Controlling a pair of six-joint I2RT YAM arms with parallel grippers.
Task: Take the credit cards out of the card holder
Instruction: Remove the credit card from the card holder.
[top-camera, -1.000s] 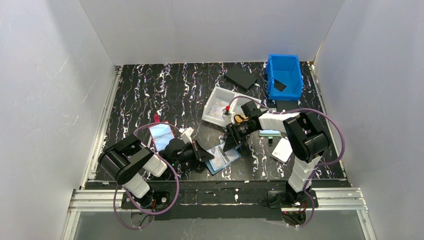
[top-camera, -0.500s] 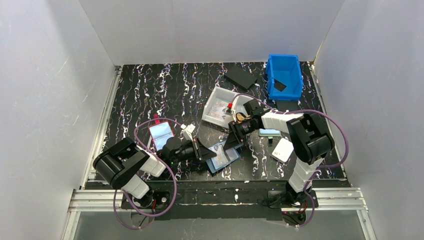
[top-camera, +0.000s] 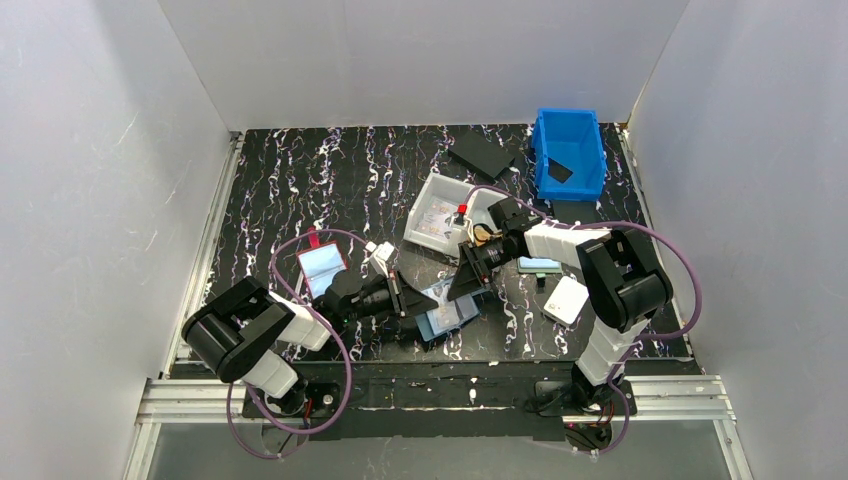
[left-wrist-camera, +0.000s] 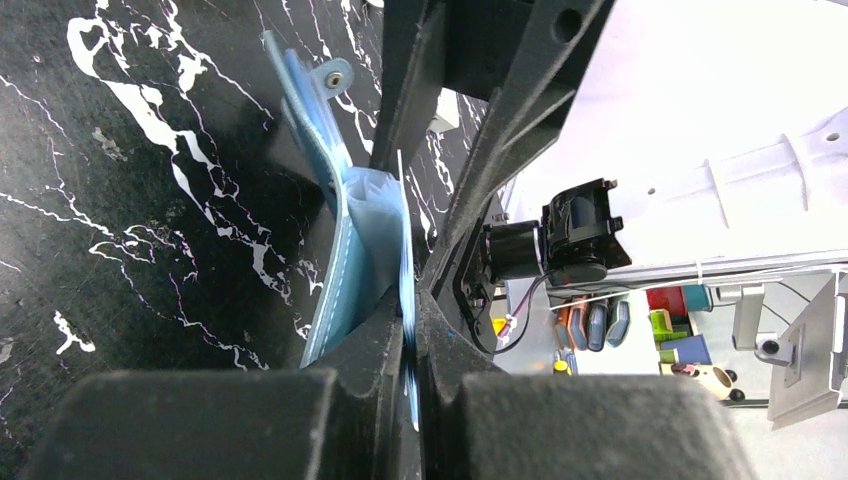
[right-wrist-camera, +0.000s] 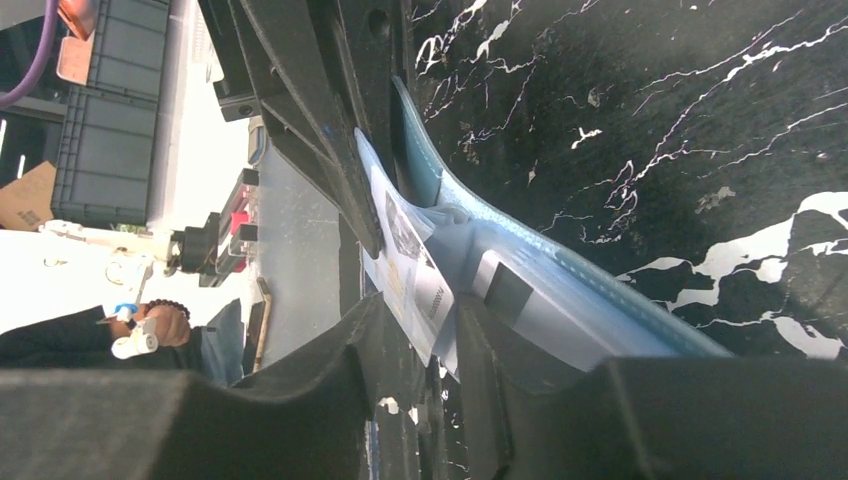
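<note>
The light-blue card holder (top-camera: 447, 309) lies partly lifted near the table's front, between both grippers. My left gripper (top-camera: 402, 297) is shut on a thin pale edge of its raised panel (left-wrist-camera: 404, 250). The blue outer panel (left-wrist-camera: 340, 240) bulges to the left, and its tab (left-wrist-camera: 333, 74) points away. From the other side, my right gripper (right-wrist-camera: 420, 325) stands open. The corner of a pale printed credit card (right-wrist-camera: 412, 262) and the clear pocket lie between its fingers (right-wrist-camera: 500, 340). Another pale card (right-wrist-camera: 560, 300) sits in the lower panel.
A white tray (top-camera: 428, 192) with cards stands behind the holder, and a blue bin (top-camera: 570, 150) at the back right. A red-edged holder (top-camera: 322, 268) lies left, a teal holder (top-camera: 540, 265) and a white box (top-camera: 565, 298) right. A black slab (top-camera: 482, 152) lies at the back.
My left arm has moved up and a little right and back with the holder's edge, tipping the panel up. The right gripper has stayed at the holder's far side, its jaws shifting slightly.
</note>
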